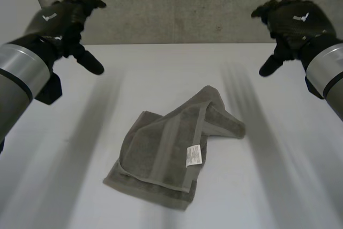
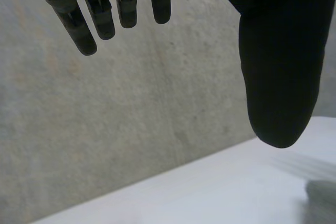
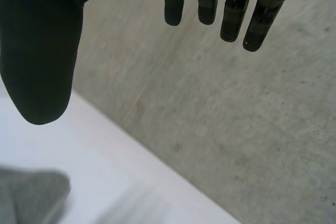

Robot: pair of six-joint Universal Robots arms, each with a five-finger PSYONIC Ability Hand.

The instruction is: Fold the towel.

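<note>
A grey towel (image 1: 177, 146) lies crumpled and loosely folded on the white table (image 1: 64, 175), a white label on its upper layer. My left hand (image 1: 67, 22) hovers high above the table's far left, fingers straight and relaxed, holding nothing. My right hand (image 1: 292, 25) hovers high at the far right, likewise open and empty. Both are well apart from the towel. In the left wrist view the fingers (image 2: 89, 22) and thumb (image 2: 278, 66) hang spread, a towel edge (image 2: 323, 192) below the thumb. In the right wrist view a towel corner (image 3: 31, 195) lies below the thumb (image 3: 39, 61).
A grey concrete wall (image 1: 182, 4) rises behind the table's far edge. White table surface surrounds the towel on all sides.
</note>
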